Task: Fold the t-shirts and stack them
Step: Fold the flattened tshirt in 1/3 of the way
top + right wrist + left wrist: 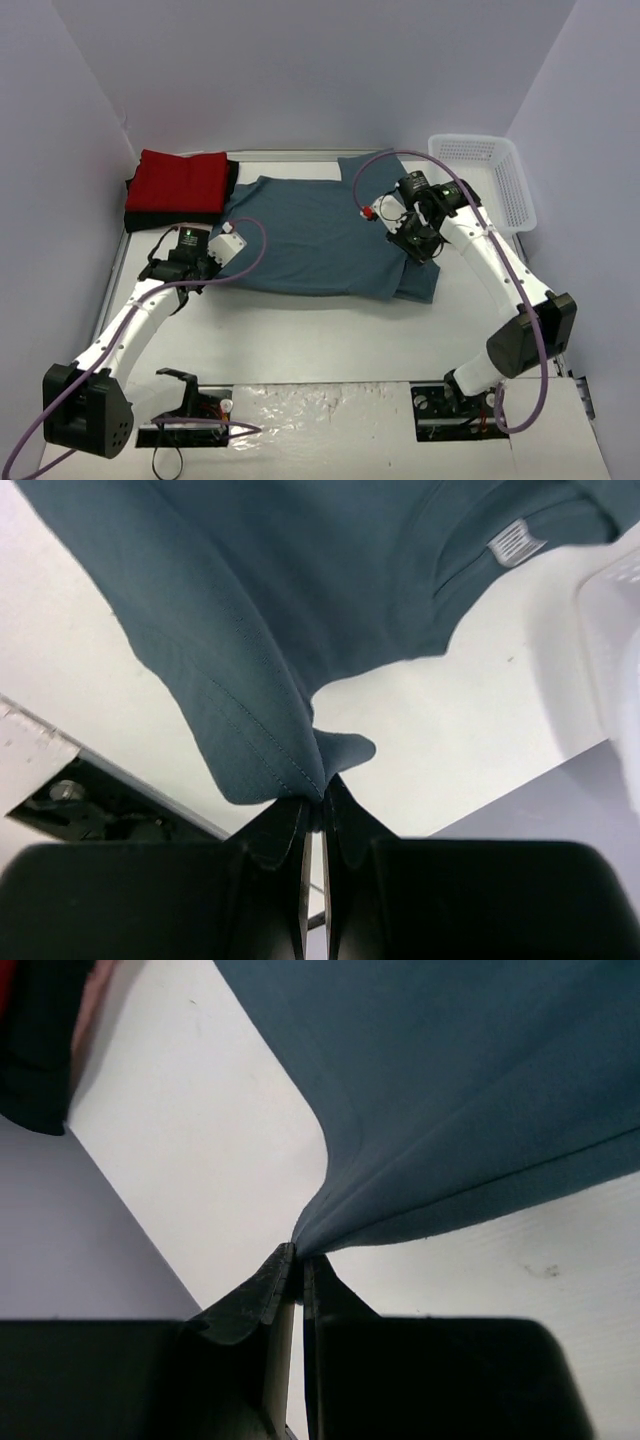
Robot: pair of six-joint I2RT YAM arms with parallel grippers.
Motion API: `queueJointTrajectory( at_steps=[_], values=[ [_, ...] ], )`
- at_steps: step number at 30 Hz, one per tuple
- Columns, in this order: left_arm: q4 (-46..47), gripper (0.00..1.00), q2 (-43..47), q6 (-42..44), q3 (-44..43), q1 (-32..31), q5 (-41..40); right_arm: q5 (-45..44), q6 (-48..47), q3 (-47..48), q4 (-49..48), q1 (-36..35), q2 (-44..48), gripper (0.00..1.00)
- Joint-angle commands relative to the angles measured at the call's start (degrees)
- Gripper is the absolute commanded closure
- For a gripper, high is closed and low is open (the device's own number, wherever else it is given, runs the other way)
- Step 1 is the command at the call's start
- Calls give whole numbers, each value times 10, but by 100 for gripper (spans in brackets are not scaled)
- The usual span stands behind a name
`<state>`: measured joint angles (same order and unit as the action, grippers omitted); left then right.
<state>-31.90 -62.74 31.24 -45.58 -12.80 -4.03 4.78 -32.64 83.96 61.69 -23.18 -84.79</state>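
The slate-blue t-shirt (310, 235) lies spread across the middle of the table. My left gripper (222, 262) is shut on its left edge, and the cloth rises in a peak out of the closed tips (298, 1255). At the shirt's right side, my right gripper (415, 248) is shut on a bunched hem (322, 790). The shirt (300, 580) shows its collar label (515, 542) in the right wrist view. A folded red t-shirt (180, 182) rests on a black t-shirt (150, 220) at the back left.
A white lattice basket (490, 175) stands at the back right, and its rim (615, 640) shows in the right wrist view. Purple walls close in the table on three sides. The arm bases and a foil-covered strip (320, 410) line the near edge.
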Motion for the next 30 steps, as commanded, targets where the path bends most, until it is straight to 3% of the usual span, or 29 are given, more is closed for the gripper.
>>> queueJointTrajectory(
  at_steps=[1,21,27,30],
  values=[
    [22,98,-19,-5,-45,1,-26,-28,-21,50,10,16,-59,100],
    [95,97,-221,34,-115,15,-48,-41,-46,399,9,74,-427,100],
    [123,76,-280,31,-142,21,-63,-46,-39,463,6,74,-484,100],
    [145,54,-289,25,-141,21,-77,-63,-29,472,-16,74,-494,100]
  ],
)
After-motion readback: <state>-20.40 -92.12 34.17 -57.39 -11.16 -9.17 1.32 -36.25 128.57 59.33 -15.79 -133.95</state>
